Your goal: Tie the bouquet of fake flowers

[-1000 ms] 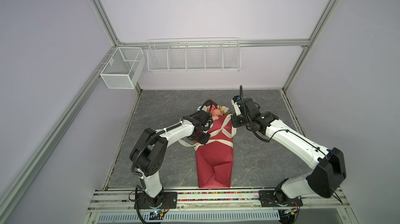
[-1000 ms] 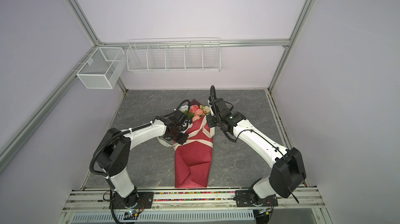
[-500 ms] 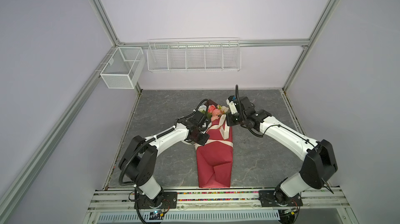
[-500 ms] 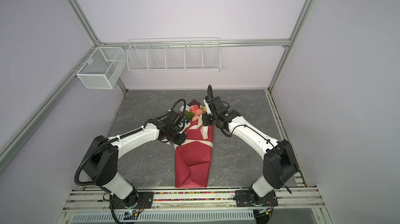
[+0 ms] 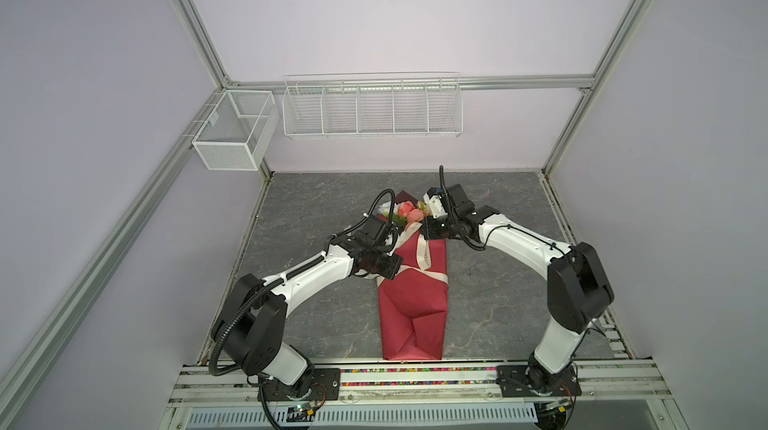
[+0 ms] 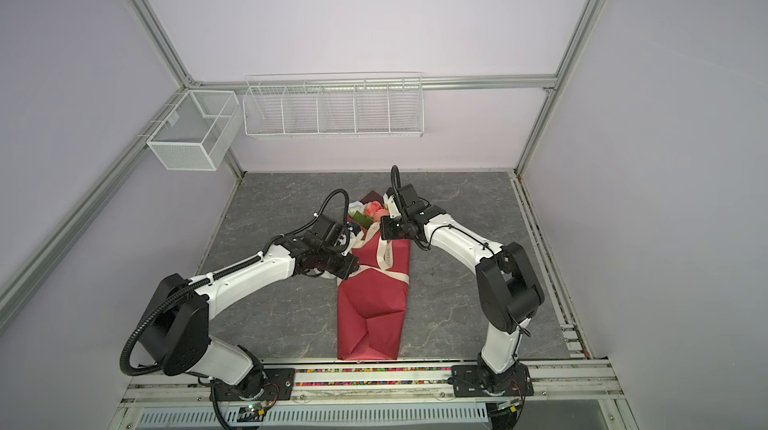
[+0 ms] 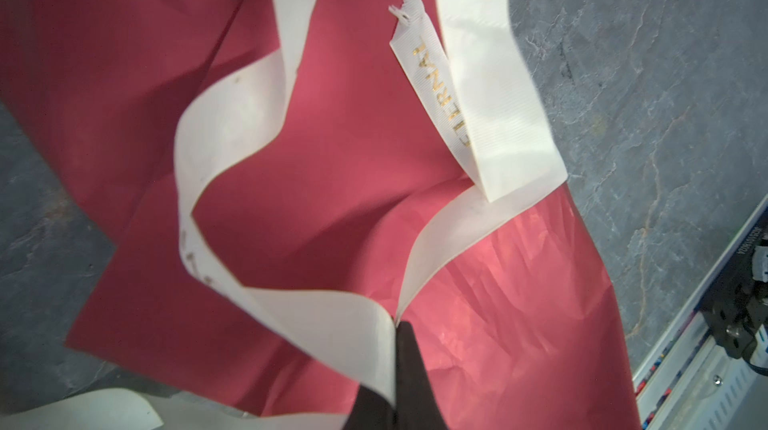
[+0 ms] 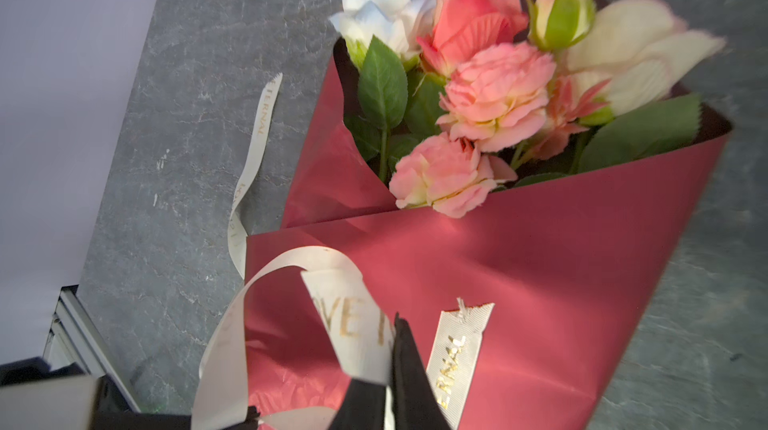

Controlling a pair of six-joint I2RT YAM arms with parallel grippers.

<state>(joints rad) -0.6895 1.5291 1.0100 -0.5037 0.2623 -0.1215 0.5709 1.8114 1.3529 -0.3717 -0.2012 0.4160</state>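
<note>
The bouquet of fake flowers (image 5: 411, 303) (image 6: 372, 299) lies lengthwise on the grey table, wrapped in dark-red paper (image 7: 332, 183). Its pink, peach and white roses (image 8: 494, 95) (image 5: 409, 210) are at the far end. A cream ribbon with gold letters (image 5: 424, 251) (image 6: 384, 255) crosses the wrap in loose loops. My left gripper (image 7: 397, 324) (image 5: 386, 278) is at the wrap's left edge, shut on a ribbon strand (image 7: 332, 316). My right gripper (image 8: 392, 320) (image 5: 424, 228) hangs over the wrap just below the flowers, shut on another ribbon strand (image 8: 353, 316).
A loose ribbon tail (image 8: 253, 137) trails on the table beside the flower end. Two white wire baskets (image 5: 232, 133) (image 5: 372, 110) hang on the back wall and left frame. The arms' base rail (image 5: 415, 372) runs along the front edge.
My right gripper has carried its ribbon strand left and farther back, toward the flowers. The left arm has stretched out lower, its gripper staying at the wrap's left edge.
</note>
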